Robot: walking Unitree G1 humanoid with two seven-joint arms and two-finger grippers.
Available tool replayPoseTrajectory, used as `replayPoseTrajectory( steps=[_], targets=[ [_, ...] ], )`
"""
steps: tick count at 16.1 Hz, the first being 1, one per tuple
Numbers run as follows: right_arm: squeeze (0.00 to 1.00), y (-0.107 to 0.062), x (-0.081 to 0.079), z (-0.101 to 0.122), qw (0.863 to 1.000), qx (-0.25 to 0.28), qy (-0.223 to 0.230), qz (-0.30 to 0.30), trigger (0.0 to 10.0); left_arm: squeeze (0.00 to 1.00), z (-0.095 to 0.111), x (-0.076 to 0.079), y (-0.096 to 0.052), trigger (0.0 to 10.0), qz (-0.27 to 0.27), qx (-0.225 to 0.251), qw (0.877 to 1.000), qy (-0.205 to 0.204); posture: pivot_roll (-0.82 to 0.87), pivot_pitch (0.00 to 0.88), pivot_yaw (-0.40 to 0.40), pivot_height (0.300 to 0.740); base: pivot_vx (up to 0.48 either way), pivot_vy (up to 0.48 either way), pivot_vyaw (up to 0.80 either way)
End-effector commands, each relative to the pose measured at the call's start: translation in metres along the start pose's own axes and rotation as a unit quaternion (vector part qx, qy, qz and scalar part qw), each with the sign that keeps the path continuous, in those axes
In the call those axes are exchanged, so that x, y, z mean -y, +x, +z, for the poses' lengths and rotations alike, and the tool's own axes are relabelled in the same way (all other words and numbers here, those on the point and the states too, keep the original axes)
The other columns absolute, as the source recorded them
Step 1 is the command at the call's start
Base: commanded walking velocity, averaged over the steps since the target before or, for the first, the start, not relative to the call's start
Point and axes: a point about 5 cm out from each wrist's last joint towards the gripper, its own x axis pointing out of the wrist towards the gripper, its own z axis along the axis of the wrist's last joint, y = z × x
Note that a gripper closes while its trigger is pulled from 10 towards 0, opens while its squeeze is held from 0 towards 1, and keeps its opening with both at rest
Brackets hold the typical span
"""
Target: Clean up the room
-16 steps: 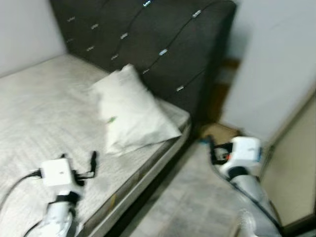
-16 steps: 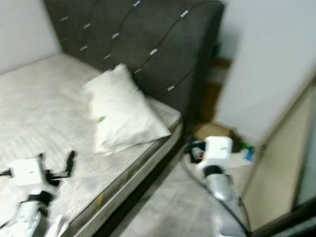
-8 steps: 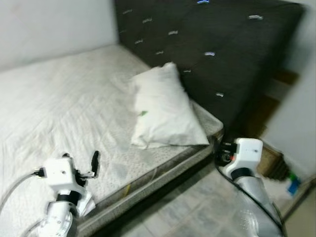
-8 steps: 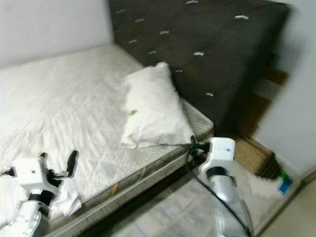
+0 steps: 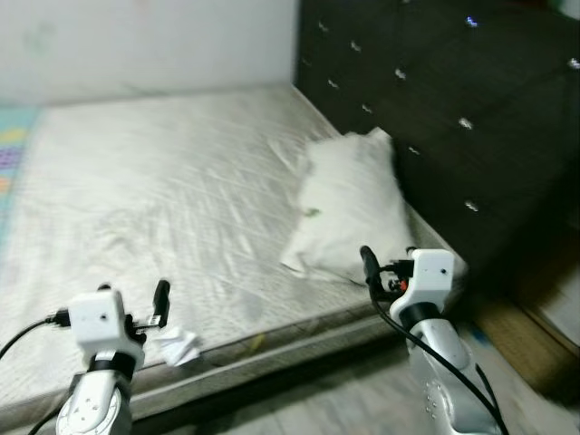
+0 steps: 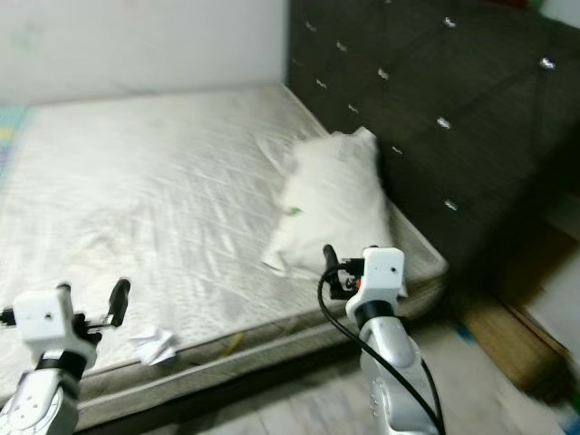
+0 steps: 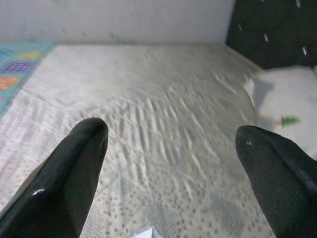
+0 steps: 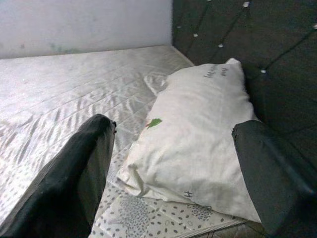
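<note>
A bare pale mattress [image 5: 172,181] runs from the wall to a dark tufted headboard [image 5: 453,100]. A white pillow [image 5: 349,208] lies tilted against the headboard, with a small green mark on it. A crumpled white paper [image 5: 178,344] rests near the mattress's front edge. My left gripper [image 5: 154,304] hovers open just left of that paper, its fingers [image 7: 69,173] spread wide over the mattress. My right gripper [image 5: 373,272] is open at the pillow's near corner, and the pillow [image 8: 198,144] lies ahead of its fingers [image 8: 84,168].
A colourful patterned mat [image 5: 14,149] shows at the far left on the bed. The floor [image 5: 299,399] runs along the bed's front edge. Brown boards or a box [image 5: 521,340] lie on the floor at the lower right by the headboard.
The whole view has swung left: bed and pillow now sit more centrally, and the floor clutter at right has slid out. The crumpled paper now shows by my left gripper.
</note>
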Motion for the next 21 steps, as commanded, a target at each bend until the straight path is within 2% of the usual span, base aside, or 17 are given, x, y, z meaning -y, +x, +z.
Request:
replayPoseTrajectory(
  steps=[1,6,13,17,21],
  targets=[
    [0.00,-0.001,0.008,0.001,1.000,0.001,-0.001,-0.012,10.0,0.00,-0.002,0.004,-0.001,10.0,-0.009,-0.003,1.000,-0.003,0.04,0.044,-0.075,0.740,0.000,0.000,0.80],
    [0.00,0.002,0.009,0.001,1.000,0.002,-0.002,-0.008,10.0,0.00,-0.001,0.008,0.002,10.0,-0.023,0.000,1.000,-0.005,0.02,0.030,-0.088,0.740,0.000,0.000,0.80],
    [0.00,0.008,0.007,0.005,1.000,0.018,-0.008,-0.009,10.0,0.00,0.000,0.007,0.009,10.0,-0.015,0.005,1.000,-0.021,-0.01,0.007,-0.067,0.740,0.000,0.000,0.00],
    [0.00,0.020,0.001,0.009,1.000,0.029,-0.011,0.003,10.0,0.00,0.013,0.006,0.018,10.0,-0.005,0.028,0.999,-0.031,0.04,0.000,-0.080,0.740,0.000,0.000,0.00],
    [0.00,0.030,0.000,0.014,0.999,0.041,-0.017,0.014,10.0,0.00,0.025,0.002,0.020,10.0,0.016,0.046,0.998,-0.026,0.05,0.000,-0.096,0.740,0.000,0.000,0.19]
  ],
)
